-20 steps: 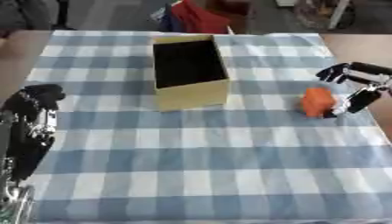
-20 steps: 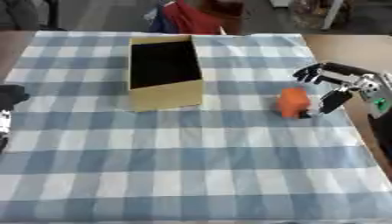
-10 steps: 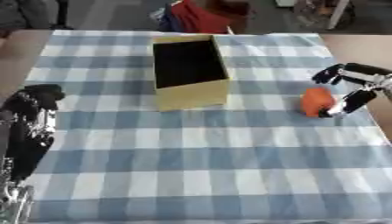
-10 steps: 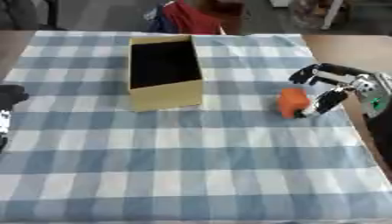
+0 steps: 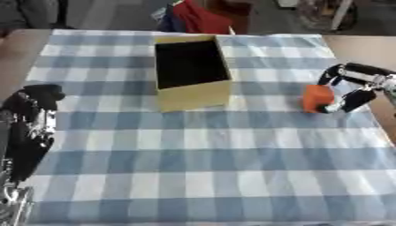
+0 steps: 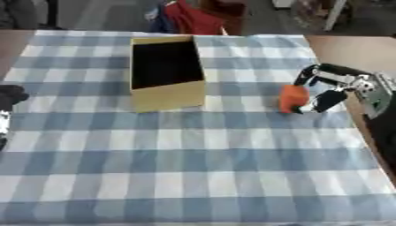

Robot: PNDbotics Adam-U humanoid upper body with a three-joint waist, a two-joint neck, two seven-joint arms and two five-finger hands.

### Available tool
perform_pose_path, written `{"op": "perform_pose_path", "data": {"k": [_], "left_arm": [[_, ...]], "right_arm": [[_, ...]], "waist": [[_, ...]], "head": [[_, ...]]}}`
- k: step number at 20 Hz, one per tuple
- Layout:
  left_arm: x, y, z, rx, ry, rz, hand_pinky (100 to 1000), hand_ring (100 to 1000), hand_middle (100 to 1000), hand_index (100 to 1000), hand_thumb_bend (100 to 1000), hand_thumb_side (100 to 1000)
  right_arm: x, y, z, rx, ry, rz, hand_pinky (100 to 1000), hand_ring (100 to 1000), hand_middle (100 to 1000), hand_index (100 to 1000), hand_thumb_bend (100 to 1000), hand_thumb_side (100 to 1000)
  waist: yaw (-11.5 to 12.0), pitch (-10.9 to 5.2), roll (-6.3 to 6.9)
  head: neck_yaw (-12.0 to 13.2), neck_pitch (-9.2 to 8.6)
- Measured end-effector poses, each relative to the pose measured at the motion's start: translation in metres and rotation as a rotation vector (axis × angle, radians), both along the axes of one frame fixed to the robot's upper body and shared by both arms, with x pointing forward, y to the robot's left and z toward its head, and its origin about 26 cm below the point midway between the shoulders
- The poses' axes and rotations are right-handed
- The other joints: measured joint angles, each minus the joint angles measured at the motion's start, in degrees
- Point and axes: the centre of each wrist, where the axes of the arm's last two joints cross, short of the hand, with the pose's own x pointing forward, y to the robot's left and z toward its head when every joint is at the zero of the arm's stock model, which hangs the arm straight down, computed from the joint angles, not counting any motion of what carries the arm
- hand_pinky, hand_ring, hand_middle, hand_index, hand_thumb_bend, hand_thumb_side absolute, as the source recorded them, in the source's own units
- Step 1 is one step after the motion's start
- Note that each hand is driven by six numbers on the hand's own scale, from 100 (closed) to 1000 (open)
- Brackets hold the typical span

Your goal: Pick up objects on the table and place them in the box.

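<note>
A small orange block (image 5: 315,98) stands on the blue checked cloth (image 5: 201,154) at the right. My right hand (image 6: 334,86) reaches in from the right edge with its fingers and thumb curved around the block's right side; whether they touch it I cannot tell. An open yellow cardboard box (image 5: 190,70) stands upright at the centre back, its inside dark. My left hand (image 5: 31,115) rests at the left edge of the table, its fingers relaxed and holding nothing.
Bare brown tabletop (image 5: 363,48) shows past the cloth's right edge and at the far left. Red and blue cloth (image 5: 193,17) lies beyond the table's far edge behind the box.
My right hand has closed in a little toward the orange block. The box and my left hand have not moved.
</note>
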Motion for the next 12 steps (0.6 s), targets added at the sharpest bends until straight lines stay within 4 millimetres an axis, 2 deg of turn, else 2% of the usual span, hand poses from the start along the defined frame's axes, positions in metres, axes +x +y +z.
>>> {"op": "perform_pose_path", "data": {"k": [6,9,12], "left_arm": [[0.0,0.0,0.0,-0.001,0.0,-0.001,852,716,667,726,100,605],[0.0,0.0,0.0,-0.002,0.0,-0.001,851,716,667,727,100,603],[0.0,0.0,0.0,-0.003,0.0,-0.004,851,716,667,726,100,602]], "right_arm": [[0.002,0.002,0.005,0.003,-0.03,-0.001,766,804,706,636,360,331],[0.008,0.008,0.02,-0.006,-0.07,0.013,769,808,715,637,344,357],[0.017,0.02,0.044,-0.029,-0.128,0.034,772,812,724,637,324,376]], "waist": [[0.22,-0.05,-0.1],[0.43,-0.18,-0.1],[0.93,-0.42,-0.13]], "head": [[-0.03,0.0],[-0.17,0.0],[-0.65,0.0]]}}
